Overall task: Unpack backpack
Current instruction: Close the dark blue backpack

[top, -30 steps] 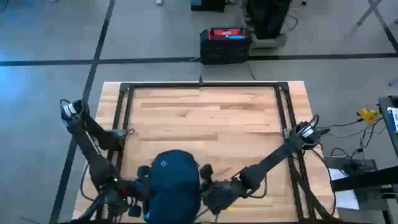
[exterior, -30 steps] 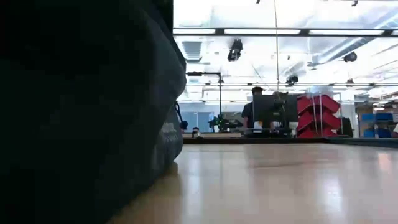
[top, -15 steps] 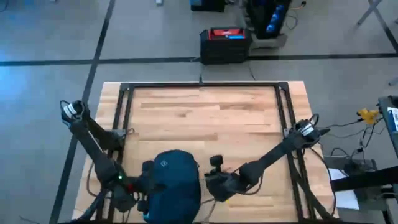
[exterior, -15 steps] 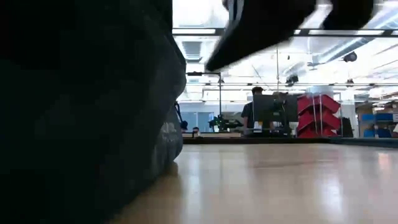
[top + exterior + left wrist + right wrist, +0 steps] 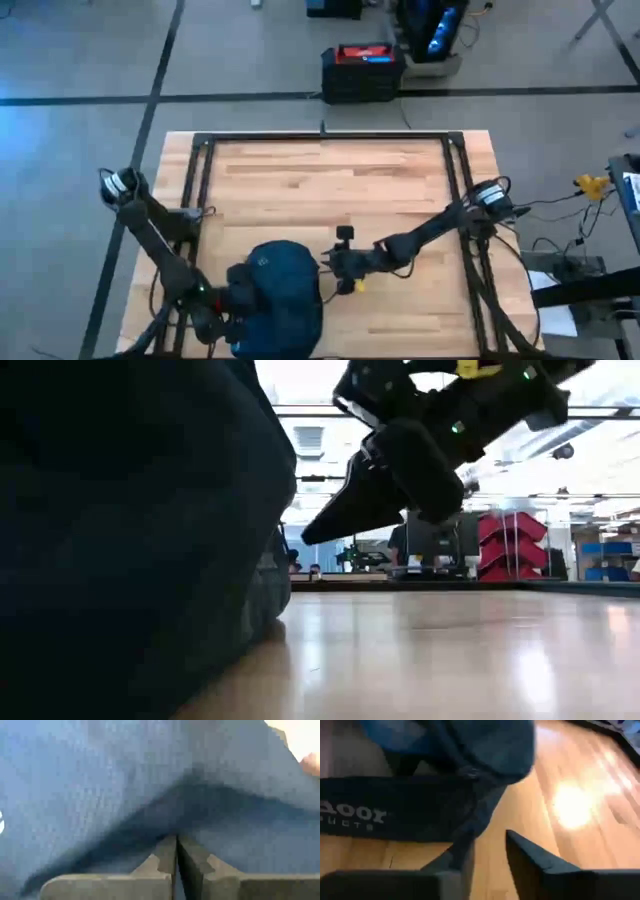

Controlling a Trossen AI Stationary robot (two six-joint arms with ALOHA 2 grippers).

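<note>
Showing "oor" lettering, backpack (image 5: 470, 750) strap (image 5: 395, 815)

- Even overhead light falls on the tabletop (image 5: 330, 190) in the high view; shadows are faint.
- In the low view, bright ceiling strips (image 5: 440, 410) backlight the backpack (image 5: 120, 540), leaving it a near-black, blurred mass.
- Glare whitens the wood beside the backpack in the right wrist view.
- The left wrist view is soft throughout.
</note>
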